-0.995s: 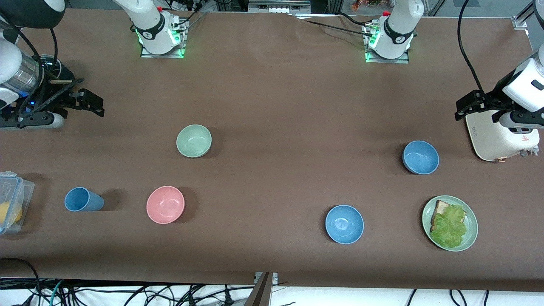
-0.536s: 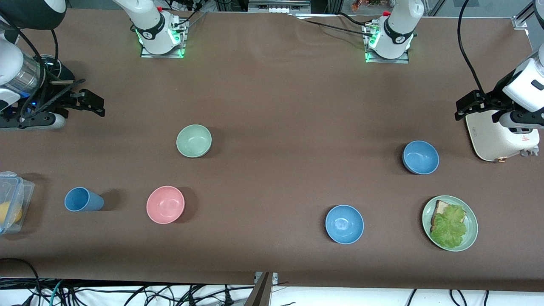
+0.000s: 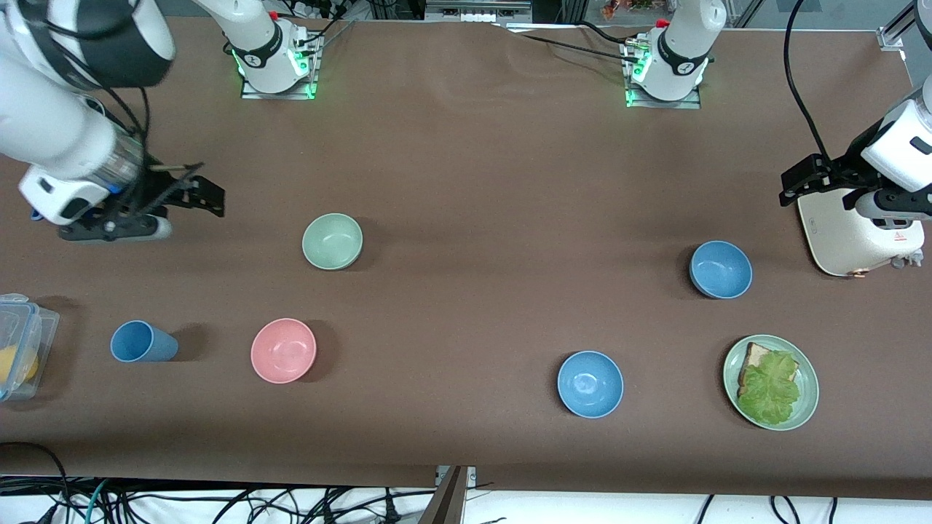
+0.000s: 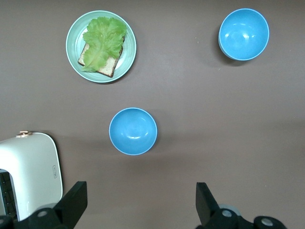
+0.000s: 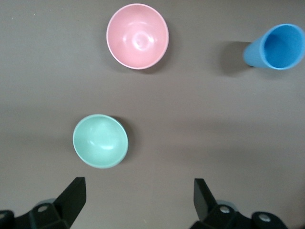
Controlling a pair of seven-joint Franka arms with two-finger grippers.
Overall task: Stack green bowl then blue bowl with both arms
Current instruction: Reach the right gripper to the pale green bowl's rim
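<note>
The pale green bowl [image 3: 332,241] [image 5: 100,140] sits upright on the brown table toward the right arm's end. Two blue bowls stand toward the left arm's end, one [image 3: 721,270] [image 4: 133,130] beside the white appliance and one [image 3: 590,384] [image 4: 243,34] nearer the front camera. My right gripper [image 3: 202,196] [image 5: 139,202] hangs open and empty above the table, beside the green bowl and apart from it. My left gripper [image 3: 801,180] [image 4: 141,205] is open and empty in the air by the white appliance, apart from the closest blue bowl.
A pink bowl [image 3: 283,350] and a blue cup [image 3: 142,342] stand nearer the front camera than the green bowl. A clear container [image 3: 18,346] sits at the table's edge. A green plate [image 3: 807,407] with bread and lettuce and a white appliance [image 3: 859,236] are at the left arm's end.
My right arm has swung in from the table's end toward the green bowl, still open. The left arm and all the bowls have stayed put.
</note>
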